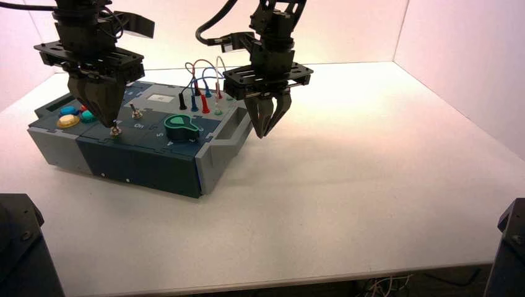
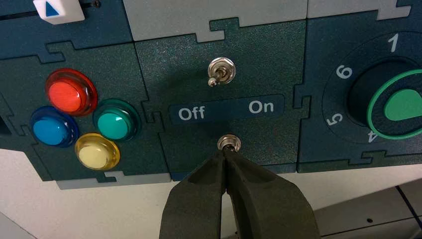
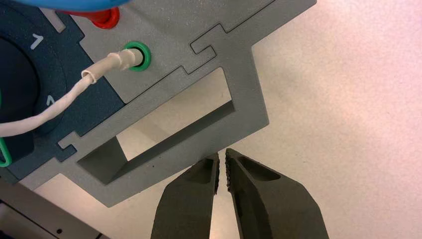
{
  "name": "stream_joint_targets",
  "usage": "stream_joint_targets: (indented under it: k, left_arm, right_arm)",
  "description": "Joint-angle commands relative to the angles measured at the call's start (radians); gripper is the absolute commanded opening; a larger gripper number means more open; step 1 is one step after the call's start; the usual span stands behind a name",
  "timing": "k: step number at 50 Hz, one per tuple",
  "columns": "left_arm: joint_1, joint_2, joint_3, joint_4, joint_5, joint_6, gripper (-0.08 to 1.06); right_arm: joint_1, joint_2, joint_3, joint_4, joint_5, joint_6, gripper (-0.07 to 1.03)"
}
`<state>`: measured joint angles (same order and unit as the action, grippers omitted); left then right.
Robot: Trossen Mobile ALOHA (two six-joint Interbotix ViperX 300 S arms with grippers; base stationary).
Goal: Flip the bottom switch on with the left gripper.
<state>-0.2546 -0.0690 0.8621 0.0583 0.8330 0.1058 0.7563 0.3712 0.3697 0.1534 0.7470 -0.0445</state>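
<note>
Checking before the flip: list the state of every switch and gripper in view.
bottom switch: lever hidden at the fingertips, position unclear.
top switch: lever leans toward the Off lettering.
left gripper: shut, tips at the bottom switch.
right gripper: nearly shut, holding nothing, beside the box's grey handle.

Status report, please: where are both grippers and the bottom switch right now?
Left gripper shut, tips at the bottom switch. Right gripper shut, idle past the box's handle end. Nothing in the way.

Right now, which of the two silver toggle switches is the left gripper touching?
The bottom switch, the one below the Off/On label and closer to the yellow button. The left gripper has its closed fingers at it; the other toggle, above the label, stands free.
</note>
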Motion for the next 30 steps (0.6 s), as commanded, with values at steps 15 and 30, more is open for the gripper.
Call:
stream_joint_targets:
  k: [15,30]
  left_arm:
    - [0.107,-0.129,-0.021,0.015,0.011,-0.017,0.11]
    - [0.109,-0.176,-0.023,-0.009,0.037,-0.037,0.66]
  right_arm:
    - [0.021,-0.048,-0.035,0.014,0.002,-0.003,0.09]
    - [0.021,-0.075,-0.04,0.014,0.021,-0.003,0.09]
